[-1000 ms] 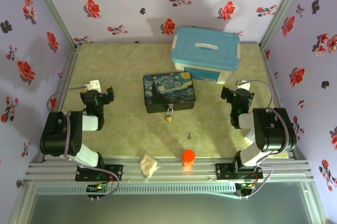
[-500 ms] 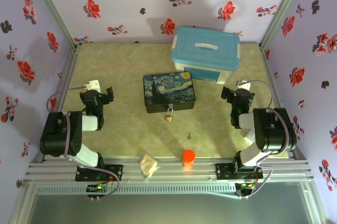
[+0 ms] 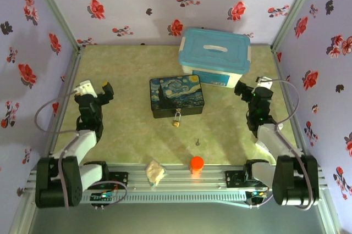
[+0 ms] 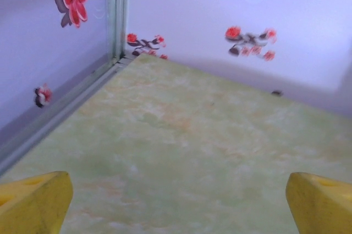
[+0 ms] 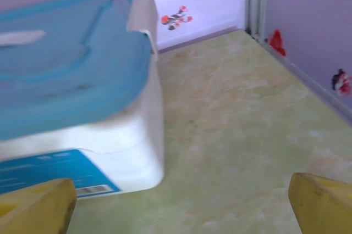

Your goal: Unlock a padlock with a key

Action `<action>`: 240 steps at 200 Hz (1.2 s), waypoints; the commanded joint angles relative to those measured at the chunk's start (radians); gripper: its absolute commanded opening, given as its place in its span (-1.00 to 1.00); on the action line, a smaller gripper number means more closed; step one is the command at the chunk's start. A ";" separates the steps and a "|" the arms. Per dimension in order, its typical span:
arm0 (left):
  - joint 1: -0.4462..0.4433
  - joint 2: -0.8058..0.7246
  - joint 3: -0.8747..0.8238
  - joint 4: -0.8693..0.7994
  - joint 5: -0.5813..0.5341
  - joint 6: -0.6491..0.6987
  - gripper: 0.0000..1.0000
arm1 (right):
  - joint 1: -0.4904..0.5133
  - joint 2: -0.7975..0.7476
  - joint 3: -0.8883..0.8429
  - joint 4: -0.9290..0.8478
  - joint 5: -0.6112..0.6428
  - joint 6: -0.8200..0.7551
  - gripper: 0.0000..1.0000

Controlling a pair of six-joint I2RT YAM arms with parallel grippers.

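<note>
The tiny brass padlock [image 3: 176, 121] hangs at the front edge of the dark painted box [image 3: 176, 96] in the middle of the table. Nearer the front lies the small dark grey key [image 3: 197, 141] on the mat. My left gripper [image 3: 100, 92] is raised over the left side, open, its yellow fingertips [image 4: 33, 201] wide apart with bare mat between them. On the right, my right gripper [image 3: 247, 92] is also open and empty, its yellow fingertips [image 5: 322, 201] spread beside the white tub. Both grippers are well apart from the padlock and key.
A white tub with a blue lid [image 3: 215, 57] stands at the back right, close to my right gripper [image 5: 181, 206]. An orange cylinder [image 3: 197, 163] and a pale crumpled lump [image 3: 155, 172] sit at the front edge. Flowered walls enclose the table.
Both arms have unfolded from their rest pose and lifted, each gripper moving outward and toward the back. Padlock, key and box have not moved.
</note>
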 commanded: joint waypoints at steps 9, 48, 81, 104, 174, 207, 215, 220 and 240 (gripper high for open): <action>0.006 -0.087 0.046 -0.183 0.198 -0.259 1.00 | -0.007 -0.098 0.026 -0.306 -0.286 0.154 0.98; -0.123 -0.116 0.178 -0.549 0.329 -0.268 0.99 | 0.132 -0.170 -0.024 -0.447 -0.331 0.237 0.88; -0.284 -0.121 0.218 -0.693 0.291 -0.304 0.99 | 0.367 -0.164 -0.001 -0.573 -0.218 0.228 0.80; -0.358 -0.099 0.282 -0.849 0.277 -0.287 0.99 | 0.516 -0.133 0.012 -0.653 -0.161 0.228 0.60; -0.434 -0.106 0.373 -1.034 0.297 -0.338 1.00 | 0.700 -0.044 -0.049 -0.601 -0.291 0.301 0.05; -0.503 -0.075 0.357 -0.985 0.296 -0.393 0.99 | 0.776 -0.005 -0.049 -0.636 -0.259 0.338 -0.07; -0.513 -0.065 0.356 -0.979 0.293 -0.398 0.99 | 0.793 0.003 -0.050 -0.631 -0.250 0.343 -0.09; -0.520 -0.058 0.355 -0.975 0.294 -0.403 0.99 | 0.803 0.008 -0.053 -0.629 -0.242 0.351 -0.10; -0.535 -0.046 0.353 -0.960 0.290 -0.418 0.99 | 0.835 0.029 -0.058 -0.611 -0.249 0.358 -0.08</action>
